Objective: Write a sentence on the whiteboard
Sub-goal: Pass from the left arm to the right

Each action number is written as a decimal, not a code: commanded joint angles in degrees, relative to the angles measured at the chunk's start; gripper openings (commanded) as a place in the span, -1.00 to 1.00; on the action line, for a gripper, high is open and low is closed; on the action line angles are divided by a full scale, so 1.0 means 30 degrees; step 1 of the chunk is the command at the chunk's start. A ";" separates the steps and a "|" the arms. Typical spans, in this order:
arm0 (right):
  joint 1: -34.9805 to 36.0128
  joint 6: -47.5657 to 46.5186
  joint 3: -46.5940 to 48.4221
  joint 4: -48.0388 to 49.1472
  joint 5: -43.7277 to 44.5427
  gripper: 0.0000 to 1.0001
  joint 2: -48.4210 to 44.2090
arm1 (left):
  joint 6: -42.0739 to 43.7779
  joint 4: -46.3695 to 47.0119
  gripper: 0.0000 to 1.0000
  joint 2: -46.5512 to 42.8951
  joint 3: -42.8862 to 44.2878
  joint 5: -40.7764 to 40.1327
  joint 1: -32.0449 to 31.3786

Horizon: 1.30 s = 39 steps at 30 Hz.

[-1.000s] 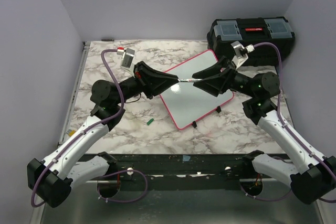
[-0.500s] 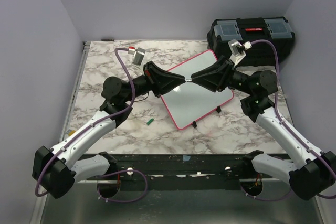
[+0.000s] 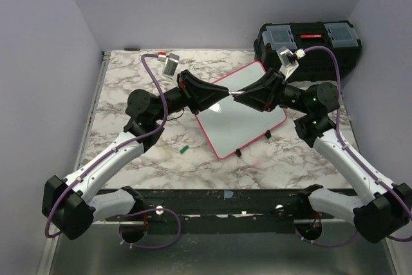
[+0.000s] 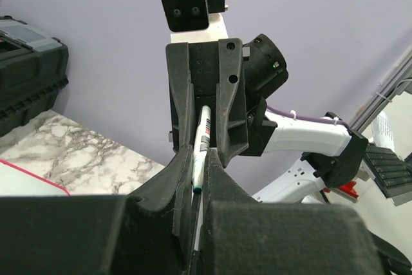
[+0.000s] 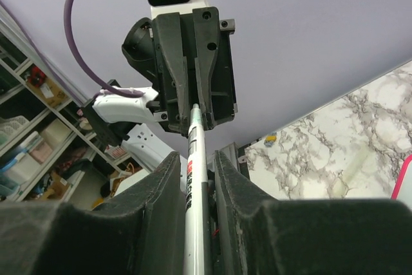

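The whiteboard (image 3: 248, 130), white with a pink-red frame, lies tilted on the marble table. Above its near-left part both grippers meet tip to tip, with a white marker (image 3: 232, 96) bridging them. My left gripper (image 3: 224, 96) is shut on the marker's green-tipped end (image 4: 197, 185); the marker (image 4: 203, 127) runs from the left gripper (image 4: 198, 162) into the facing right gripper (image 4: 206, 104). In the right wrist view the marker (image 5: 195, 143) stands between the jaws of my right gripper (image 5: 196, 159), which are narrowly open with a slim gap on one side.
A black toolbox (image 3: 309, 38) stands at the back right, on the table. A small green cap (image 3: 184, 149) lies on the marble near the left arm. Small black clips (image 3: 238, 153) stick out from the whiteboard's near edge.
The left arm has reached further in toward the right one with the marker. The right jaws have narrowed round the marker's free end.
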 commanded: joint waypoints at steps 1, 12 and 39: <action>0.0144 -0.0396 0.0658 -0.0449 -0.0593 -0.42 0.0159 | 0.0663 -0.0661 -1.00 0.0337 0.0647 0.0978 -0.0229; 0.0150 0.0102 0.0236 0.0563 0.0000 -0.28 -0.0166 | 0.1021 -0.1170 -1.00 0.0111 0.0257 0.0966 -0.0249; 0.0234 0.0084 0.0274 0.0350 -0.0928 -0.37 0.0144 | 0.2359 -0.2730 -1.00 -0.0420 0.0312 0.0563 -0.0244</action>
